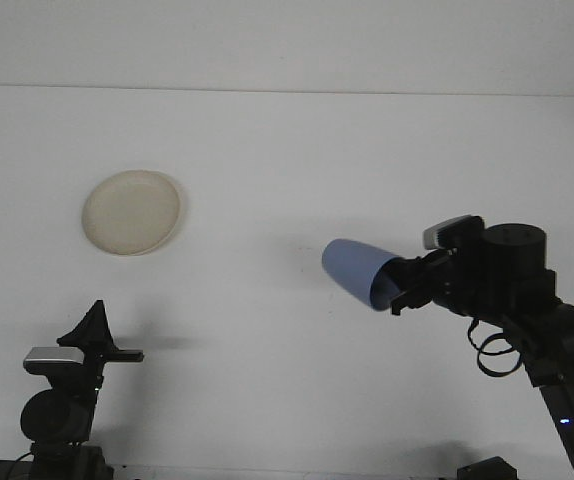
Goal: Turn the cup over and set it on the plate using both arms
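The blue cup (359, 273) was held in the air over the white counter (287, 180), lying nearly on its side, its closed bottom pointing toward the plate (131, 212) and slightly downward, its open mouth turned the other way. The right gripper (404, 289) had the cup at that mouth end: its jaws were closed on the rim, so the body of the cup stuck out beyond them toward the plate side while the rim itself was partly hidden among the dark jaw parts. The black right arm (527, 310) ran from the gripper down toward the lower right corner of the front view, on the side of the cup away from the plate.

The cream-coloured plate lay flat on the counter, well apart from the cup, farther back and off to the left of it. Nothing rested on the plate.

The left gripper (95, 322) stood nearer the camera than the plate, almost straight below it in the front view, pointing roughly level. Its jaws appeared as one dark tapered tip with no gap visible, pressed together and holding nothing. It was well apart from both the plate and the cup.
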